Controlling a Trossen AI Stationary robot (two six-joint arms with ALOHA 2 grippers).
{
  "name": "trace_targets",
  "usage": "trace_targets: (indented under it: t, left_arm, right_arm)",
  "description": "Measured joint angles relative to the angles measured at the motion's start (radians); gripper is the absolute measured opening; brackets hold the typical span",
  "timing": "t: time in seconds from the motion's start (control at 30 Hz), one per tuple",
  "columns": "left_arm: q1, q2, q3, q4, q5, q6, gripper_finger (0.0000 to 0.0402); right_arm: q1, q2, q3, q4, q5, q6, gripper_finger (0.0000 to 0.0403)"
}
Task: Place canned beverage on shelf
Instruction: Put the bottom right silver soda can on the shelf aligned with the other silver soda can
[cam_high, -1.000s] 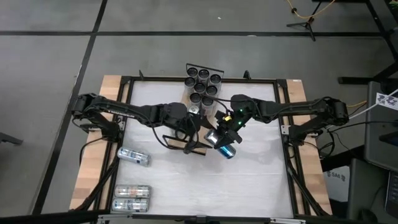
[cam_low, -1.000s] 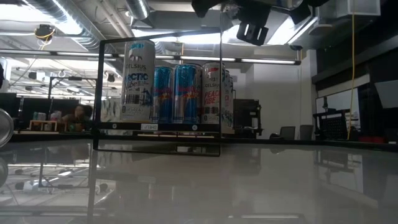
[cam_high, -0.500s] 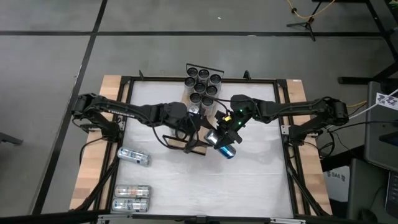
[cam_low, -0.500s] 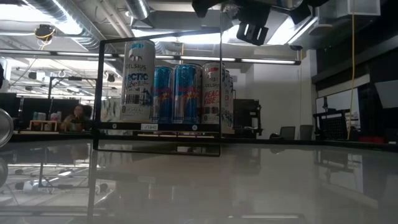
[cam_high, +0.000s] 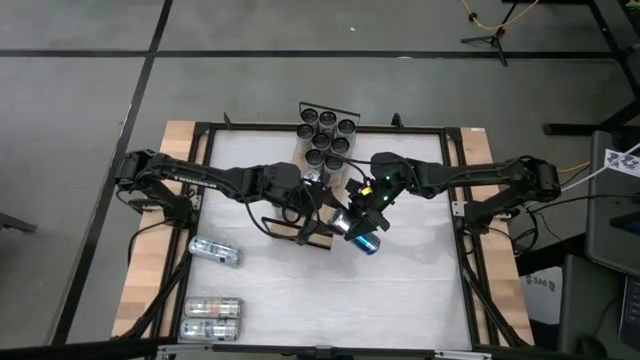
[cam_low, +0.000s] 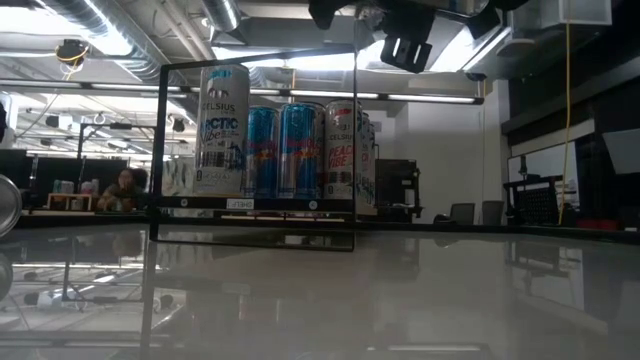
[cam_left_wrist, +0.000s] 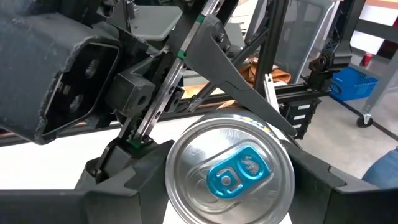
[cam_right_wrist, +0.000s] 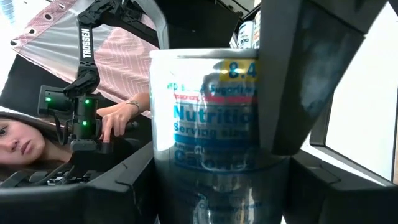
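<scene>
A blue-and-silver beverage can (cam_high: 363, 241) hangs in the air over the middle of the table, between both arms. My left gripper (cam_left_wrist: 227, 169) reaches it from the table's left and my right gripper (cam_right_wrist: 217, 182) from the right; both are shut on it. In the left wrist view the can's silver lid with its blue tab (cam_left_wrist: 233, 176) faces the camera. The shelf (cam_high: 312, 165) is a light-wood board with black wire rails (cam_high: 300, 232), and several cans (cam_high: 325, 133) stand upright at its far end. In the low view these cans (cam_low: 285, 150) stand side by side. My left gripper has the can's lid end between its two fingers, one on each side of the rim (cam_left_wrist: 175, 163). The fingers run along the can from the lid end, nearly level. The can is clear of the table. My right gripper pinches the can's printed side wall (cam_right_wrist: 166, 177) between its two fingers (cam_right_wrist: 124, 190), farther down the body from the lid. The fingers lie across the can, slanting in from the table's right. The can is clear of the table and the shelf.
One can (cam_high: 215, 252) lies on its side near the table's left edge, and two more (cam_high: 212, 318) lie at the near left corner. Black frame bars (cam_high: 455, 200) run along the table's sides. A person's hand (cam_right_wrist: 118, 121) shows beyond the table.
</scene>
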Motion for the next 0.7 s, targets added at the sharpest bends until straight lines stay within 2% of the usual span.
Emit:
trace_targets:
  t: [0.7]
  left_arm:
    - [0.0, 0.0, 0.0, -0.003, -0.006, 0.005, 0.0229]
  right_arm:
    - [0.0, 0.0, 0.0, -0.026, 0.014, -0.05, 0.0248]
